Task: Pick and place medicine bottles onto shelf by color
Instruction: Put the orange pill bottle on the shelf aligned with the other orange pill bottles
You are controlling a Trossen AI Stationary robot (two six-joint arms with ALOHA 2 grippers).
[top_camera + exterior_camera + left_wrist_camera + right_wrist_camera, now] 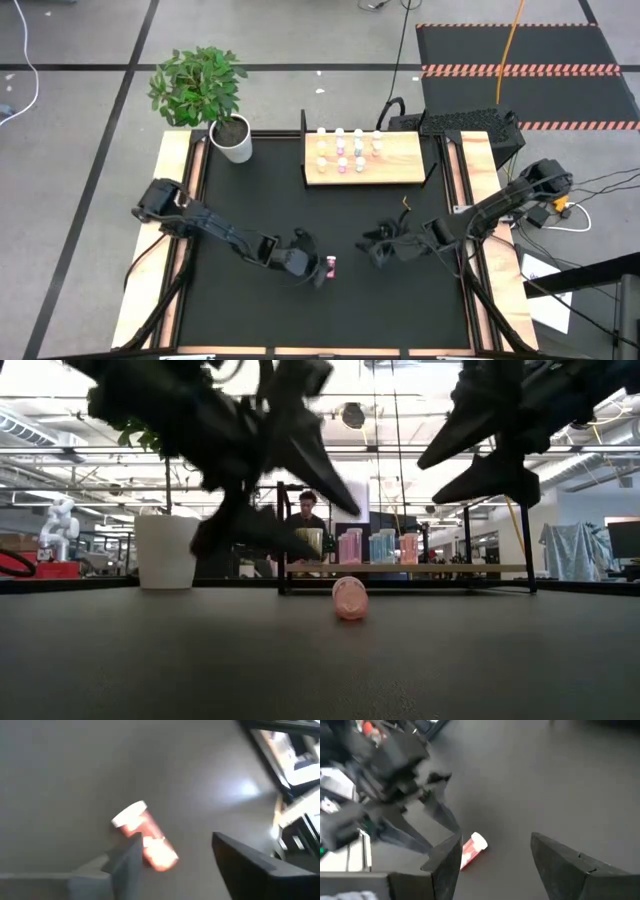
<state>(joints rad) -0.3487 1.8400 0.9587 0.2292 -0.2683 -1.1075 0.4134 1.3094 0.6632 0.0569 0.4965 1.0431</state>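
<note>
Black bench (260, 190), pink bottle (331, 265) lying loose; left pincer (315, 270) open beside it, right pincer (372, 248) open nearby, shelf (400, 160) half stocked

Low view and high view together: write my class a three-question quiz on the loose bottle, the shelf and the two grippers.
1. True or false: the pink bottle on the mat stands upright.
2. Which gripper is nearer that bottle? A) left gripper B) right gripper
3. Fill in: the other bottles stand on the ____.

Key
1. False; it lies on its side.
2. A; its open fingers are right beside the bottle, without holding it.
3. shelf
</note>
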